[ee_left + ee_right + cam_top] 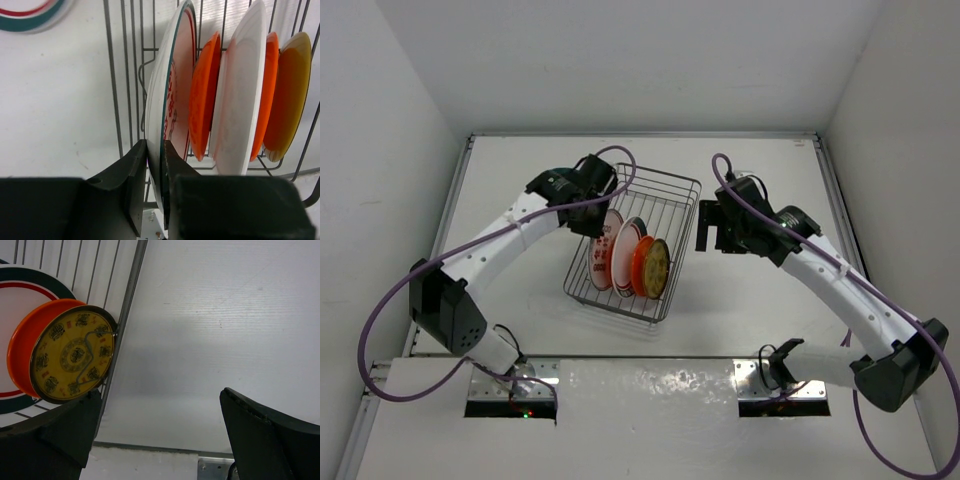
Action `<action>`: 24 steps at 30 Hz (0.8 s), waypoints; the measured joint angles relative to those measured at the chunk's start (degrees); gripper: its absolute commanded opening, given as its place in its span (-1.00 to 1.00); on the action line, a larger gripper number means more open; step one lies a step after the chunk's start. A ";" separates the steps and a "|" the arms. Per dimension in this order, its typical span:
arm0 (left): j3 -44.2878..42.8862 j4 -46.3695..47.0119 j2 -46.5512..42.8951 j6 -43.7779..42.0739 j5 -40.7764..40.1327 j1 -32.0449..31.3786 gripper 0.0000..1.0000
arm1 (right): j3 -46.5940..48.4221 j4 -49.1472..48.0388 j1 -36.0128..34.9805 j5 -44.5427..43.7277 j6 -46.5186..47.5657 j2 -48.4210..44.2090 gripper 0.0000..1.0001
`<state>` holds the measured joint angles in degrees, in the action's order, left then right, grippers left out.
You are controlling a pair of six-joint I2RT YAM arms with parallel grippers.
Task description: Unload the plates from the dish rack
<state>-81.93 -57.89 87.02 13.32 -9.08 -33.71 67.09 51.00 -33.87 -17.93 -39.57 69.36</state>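
Starting with the dish rack (pixel 665 205), which sits mid-table between the two arms: five plates (pixel 235 95) stand on edge in its tines, so the unloading looks barely begun. One more plate, the flat plate (pixel 27 12) with teal and red rings, lies on the table just outside the rack's wire wall and has presumably been unloaded.

The left gripper (pixel 155 155) reaches in at the rack's left wall. Its fingers are pressed together on the rim of the teal-rimmed plate (pixel 172 90), the end one of the row. I judge the step in hand to be the grasp of this plate. Next it needs a straight lift out of the tines, kept clear of the orange plate (pixel 202 95) just beside it, then a carry outside the rack. The right gripper (pixel 712 228) hangs to the right of the rack, jaws wide apart, holding nothing.

No brand or label shows. The gripped plate bears red marks, seen too obliquely to read. The tan-yellow plate (pixel 72 355) at the rack's right end carries dark ornamental medallions and no legible writing.
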 measured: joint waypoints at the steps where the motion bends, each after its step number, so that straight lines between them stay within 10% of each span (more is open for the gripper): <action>1: -1.36 -1.36 0.48 0.02 -0.46 0.00 -0.97 | 0.00 0.00 0.00 -0.02 -0.15 -0.09 0.98; 24: -30.27 -12.66 3.26 8.70 -31.80 1.03 -1.00 | -0.15 -0.35 0.00 -0.81 -0.79 0.15 0.98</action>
<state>-112.20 -70.54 90.28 22.02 -40.88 -32.69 66.94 50.65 -33.87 -18.74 -40.36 69.52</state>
